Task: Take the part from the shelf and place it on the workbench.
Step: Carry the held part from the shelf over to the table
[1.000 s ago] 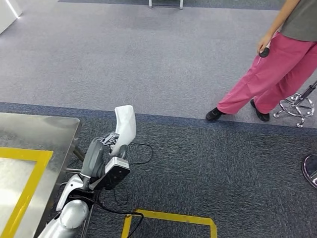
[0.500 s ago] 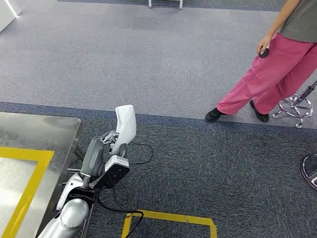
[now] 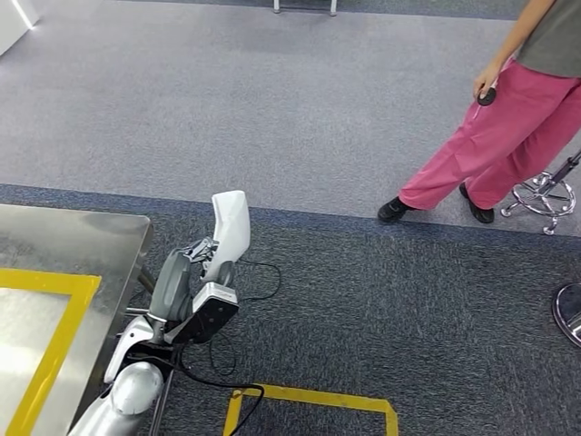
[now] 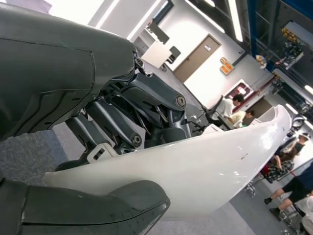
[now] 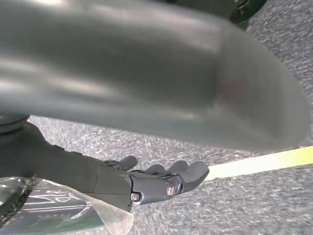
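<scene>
A white curved plastic part (image 3: 230,227) stands upright in my left hand (image 3: 180,282), which grips its lower end just off the right edge of the steel workbench (image 3: 82,241). The bench top carries a yellow taped outline (image 3: 65,313). In the left wrist view the white part (image 4: 207,166) lies between the grey thumb and the dark fingers (image 4: 122,117). In the right wrist view my right hand (image 5: 155,181) hangs over the grey carpet with its fingers stretched out and holds nothing.
A person in pink trousers (image 3: 493,145) stands at the far right with a small black object (image 3: 485,95) in one hand. A chrome stool base (image 3: 545,193) and a round base (image 3: 568,311) sit at the right edge. Yellow floor tape (image 3: 322,400) and a black cable (image 3: 253,282) lie below my arm.
The whole picture has stayed nearly the same. My left hand still holds the white part in the same pose.
</scene>
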You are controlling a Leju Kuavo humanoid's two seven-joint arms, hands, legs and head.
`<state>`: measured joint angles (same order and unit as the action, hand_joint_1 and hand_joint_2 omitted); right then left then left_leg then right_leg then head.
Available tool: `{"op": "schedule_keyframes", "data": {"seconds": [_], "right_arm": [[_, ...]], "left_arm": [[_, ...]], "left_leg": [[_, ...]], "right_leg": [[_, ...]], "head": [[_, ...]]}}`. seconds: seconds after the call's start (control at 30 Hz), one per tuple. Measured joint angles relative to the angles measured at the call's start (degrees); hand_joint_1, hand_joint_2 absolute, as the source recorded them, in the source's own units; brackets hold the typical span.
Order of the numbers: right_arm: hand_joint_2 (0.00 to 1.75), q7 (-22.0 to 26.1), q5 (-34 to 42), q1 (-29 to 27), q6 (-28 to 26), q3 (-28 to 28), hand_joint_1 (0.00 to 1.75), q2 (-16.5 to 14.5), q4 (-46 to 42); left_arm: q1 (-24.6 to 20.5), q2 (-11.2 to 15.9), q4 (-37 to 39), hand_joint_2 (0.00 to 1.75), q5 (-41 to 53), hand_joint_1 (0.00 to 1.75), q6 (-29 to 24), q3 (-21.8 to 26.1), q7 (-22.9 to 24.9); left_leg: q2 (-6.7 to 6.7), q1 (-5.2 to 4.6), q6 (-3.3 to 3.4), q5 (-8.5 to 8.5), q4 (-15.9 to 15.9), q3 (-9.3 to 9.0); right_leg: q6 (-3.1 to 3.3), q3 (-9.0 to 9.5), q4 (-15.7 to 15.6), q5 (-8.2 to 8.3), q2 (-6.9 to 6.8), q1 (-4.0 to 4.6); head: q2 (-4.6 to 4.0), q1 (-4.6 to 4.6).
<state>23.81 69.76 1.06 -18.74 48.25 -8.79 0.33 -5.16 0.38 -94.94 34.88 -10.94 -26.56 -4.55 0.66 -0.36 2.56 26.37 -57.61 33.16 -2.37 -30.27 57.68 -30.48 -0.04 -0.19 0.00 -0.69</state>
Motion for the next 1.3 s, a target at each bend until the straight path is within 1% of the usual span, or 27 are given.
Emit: {"op": "schedule_keyframes", "data": {"seconds": [0.03,0.1,0.13,0.17,0.2,0.23,0.3,0.37,0.4,0.43,0.47,0.53,0.6,0.67,0.7,0.77,0.8,0.83,0.9,0.97,1.03,1.1,1.17,1.2,1.23,1.27,1.3], "right_arm": [[0.0,0.02,0.0,0.02,-0.04,0.06,0.0,0.01,0.0],[0.0,0.03,0.01,0.01,-0.09,0.09,0.0,0.01,0.0],[0.0,0.03,0.01,-0.01,-0.1,0.1,0.0,0.01,0.0],[0.0,0.03,0.02,-0.04,-0.12,0.1,0.0,0.01,0.0],[0.0,0.03,0.02,-0.06,-0.14,0.11,0.0,0.01,0.0],[0.0,0.03,0.02,-0.07,-0.15,0.11,0.0,0.01,0.0],[0.0,0.03,0.02,-0.08,-0.19,0.12,0.0,0.0,0.0],[0.0,0.03,0.01,-0.08,-0.22,0.13,0.0,-0.01,0.0],[0.0,0.03,0.02,-0.08,-0.24,0.14,0.0,-0.01,0.0],[0.0,0.04,0.02,-0.08,-0.29,0.14,0.0,-0.01,0.0],[0.0,0.07,0.02,-0.07,-0.35,0.14,0.0,-0.01,0.0],[0.0,0.17,-0.01,-0.11,-0.46,0.15,0.0,-0.03,0.0],[0.0,0.24,-0.04,-0.2,-0.5,0.16,0.0,-0.03,0.0],[0.0,0.24,-0.03,-0.25,-0.52,0.16,0.0,-0.03,0.0],[0.0,0.24,-0.03,-0.24,-0.54,0.16,0.0,-0.03,0.0],[0.0,0.23,-0.04,-0.2,-0.54,0.16,0.0,-0.04,0.0],[0.0,0.23,-0.06,-0.18,-0.54,0.16,0.0,-0.05,0.0],[0.0,0.23,-0.08,-0.17,-0.54,0.16,0.0,-0.06,0.0],[0.0,0.22,-0.11,-0.17,-0.55,0.16,0.0,-0.09,0.0],[0.0,0.21,-0.11,-0.11,-0.56,0.17,0.0,-0.1,0.0],[0.0,0.22,-0.1,-0.05,-0.57,0.19,0.0,-0.09,0.0],[0.0,0.27,-0.1,-0.06,-0.61,0.22,0.0,-0.07,0.0],[0.0,0.3,-0.08,-0.12,-0.64,0.23,0.0,-0.05,0.0],[0.0,0.3,-0.05,-0.13,-0.66,0.23,0.0,-0.04,0.0],[0.0,0.32,-0.03,-0.12,-0.66,0.23,0.0,-0.04,0.0],[0.0,0.35,-0.01,-0.11,-0.67,0.23,0.0,-0.04,0.0],[0.0,0.38,0.0,-0.09,-0.67,0.23,0.0,-0.04,0.0]], "left_arm": [[-0.09,-0.06,-0.01,1.75,0.0,1.75,0.02,0.01,0.03],[-0.19,-0.14,0.03,1.75,0.0,1.75,0.16,0.03,0.1],[-0.18,-0.15,0.07,1.75,0.0,1.75,0.25,0.04,0.13],[-0.13,-0.15,0.11,1.75,0.0,1.75,0.32,0.04,0.16],[-0.12,-0.16,0.15,1.75,0.0,1.75,0.37,0.03,0.18],[-0.12,-0.2,0.16,1.75,0.0,1.75,0.38,0.02,0.2],[-0.2,-0.3,0.16,1.75,0.0,1.75,0.38,0.03,0.21],[-0.33,-0.37,0.15,1.75,-0.01,1.75,0.4,0.06,0.24],[-0.34,-0.37,0.15,1.75,-0.01,1.75,0.41,0.07,0.26],[-0.3,-0.37,0.15,1.75,-0.01,1.75,0.43,0.05,0.27],[-0.22,-0.34,0.15,1.75,0.0,1.75,0.42,0.04,0.27],[-0.34,-0.28,0.15,1.75,0.02,1.75,0.38,0.02,0.28],[-0.5,-0.24,0.16,1.75,0.03,1.75,0.28,0.0,0.31],[-0.37,-0.16,0.2,1.75,0.02,1.75,0.17,-0.01,0.37],[-0.29,-0.1,0.23,1.75,0.02,1.75,0.1,-0.01,0.4],[-0.24,0.02,0.27,1.75,0.02,1.75,-0.07,0.0,0.42],[-0.27,0.06,0.27,1.75,0.02,1.75,-0.15,0.0,0.42],[-0.36,0.08,0.27,1.75,0.02,1.75,-0.2,-0.01,0.43],[-0.5,0.11,0.28,1.75,0.02,1.75,-0.23,-0.03,0.44],[-0.47,0.2,0.28,1.75,0.02,1.75,-0.27,-0.02,0.44],[-0.52,0.2,0.28,1.75,0.02,1.75,-0.39,0.01,0.45],[-0.68,0.13,0.3,1.75,0.04,1.75,-0.57,0.02,0.46],[-0.64,0.12,0.34,1.75,0.08,1.75,-0.74,0.02,0.48],[-0.57,0.13,0.36,1.75,0.09,1.75,-0.8,0.02,0.48],[-0.51,0.14,0.38,1.75,0.09,1.75,-0.84,0.02,0.49],[-0.49,0.14,0.38,1.75,0.09,1.75,-0.87,0.02,0.49],[-0.48,0.13,0.39,1.75,0.09,1.75,-0.92,0.03,0.49]], "left_leg": [[0.15,0.16,0.26,-0.16,0.43,-0.31],[0.56,0.16,0.49,-0.17,0.6,-0.49],[0.89,0.14,0.49,-0.12,0.59,-0.5],[1.31,0.13,0.45,-0.07,0.57,-0.54],[1.83,0.17,0.34,0.0,0.52,-0.62],[2.45,0.25,0.15,0.11,0.45,-0.75],[3.71,0.37,-0.51,0.48,0.02,-0.79],[4.95,0.47,-1.36,0.61,-0.5,-0.27],[5.62,0.58,-1.78,0.51,-0.61,0.05],[6.3,0.76,-2.18,0.39,-0.59,0.22],[6.22,0.86,-2.51,0.48,-0.72,0.34],[3.95,0.76,-3.03,2.11,-3.36,1.56],[0.9,0.66,-3.31,5.43,-10.21,4.9],[-0.02,0.7,-3.36,7.24,-16.33,8.05],[-0.18,0.7,-3.26,6.58,-16.72,8.34],[-1.01,0.54,-2.72,2.66,-11.24,5.68],[-2.45,0.2,-2.26,1.02,-7.44,3.71],[-3.86,-0.2,-1.77,0.07,-4.17,2.1],[-5.51,-0.9,-1.08,0.11,-1.36,0.95],[-4.25,-0.8,-0.67,0.09,-0.75,0.99],[-2.79,-0.36,-0.18,-0.15,-0.21,0.66],[-1.33,-0.11,0.14,-0.2,-0.04,0.45],[0.27,-0.11,0.24,-0.15,-0.08,0.4],[1.11,-0.1,0.23,-0.12,-0.11,0.32],[2.0,-0.06,0.15,-0.06,-0.15,0.19],[2.88,0.0,0.02,0.04,-0.21,0.03],[3.7,0.04,-0.2,0.18,-0.3,-0.06]], "right_leg": [[-0.16,-1.06,2.15,-1.17,0.0,0.01],[-0.44,-5.1,9.72,-4.38,0.03,-0.1],[-0.57,-7.2,13.29,-5.45,0.03,-0.18],[-0.7,-8.56,15.21,-5.5,0.04,-0.27],[-0.82,-8.8,14.87,-4.38,0.08,-0.4],[-0.92,-7.82,12.18,-2.25,0.35,-0.6],[-1.23,-4.48,4.52,1.52,2.85,-1.23],[-0.98,-2.36,0.56,2.3,5.3,-1.57],[-0.63,-2.09,0.38,1.97,5.58,-1.47],[-0.15,-1.92,0.36,1.96,4.9,-1.36],[0.26,-1.77,0.19,2.0,4.16,-1.28],[1.06,-1.3,-0.21,1.98,2.49,-1.2],[1.65,-0.97,-0.33,1.72,0.73,-0.93],[1.95,-0.76,-0.31,1.42,-1.0,-0.64],[2.02,-0.61,-0.31,1.27,-1.8,-0.52],[1.99,-0.04,-0.31,0.88,-3.18,-0.31],[1.9,0.23,-0.32,0.64,-3.78,-0.18],[1.72,0.43,-0.29,0.4,-4.31,-0.01],[1.28,0.57,-0.3,0.05,-5.53,0.28],[0.71,0.69,-0.38,-0.32,-6.6,0.35],[0.08,-0.09,1.55,-1.68,-4.45,0.16],[-0.36,-3.54,8.29,-4.72,-1.09,-0.04],[-0.6,-7.84,15.46,-6.79,-0.16,-0.08],[-0.64,-8.89,16.46,-6.21,-0.07,-0.08],[-0.65,-8.71,14.94,-4.38,0.07,-0.12],[-0.65,-7.52,11.48,-1.81,0.53,-0.22],[-0.67,-5.9,7.51,0.33,1.92,-0.45]], "head": [[0.0,0.09],[0.0,0.19],[0.0,0.19],[0.0,0.18],[0.0,0.18],[-0.01,0.18],[-0.01,0.22],[0.0,0.22],[0.0,0.22],[0.0,0.21],[0.0,0.23],[0.0,-0.11],[0.0,-0.42],[0.0,-0.43],[0.0,-0.44],[0.0,-0.44],[0.0,-0.41],[0.0,-0.44],[0.0,-0.4],[0.0,-0.36],[-0.01,-0.15],[-0.01,0.16],[0.0,0.24],[0.0,0.23],[0.0,0.22],[0.0,0.23],[0.0,0.24]]}}
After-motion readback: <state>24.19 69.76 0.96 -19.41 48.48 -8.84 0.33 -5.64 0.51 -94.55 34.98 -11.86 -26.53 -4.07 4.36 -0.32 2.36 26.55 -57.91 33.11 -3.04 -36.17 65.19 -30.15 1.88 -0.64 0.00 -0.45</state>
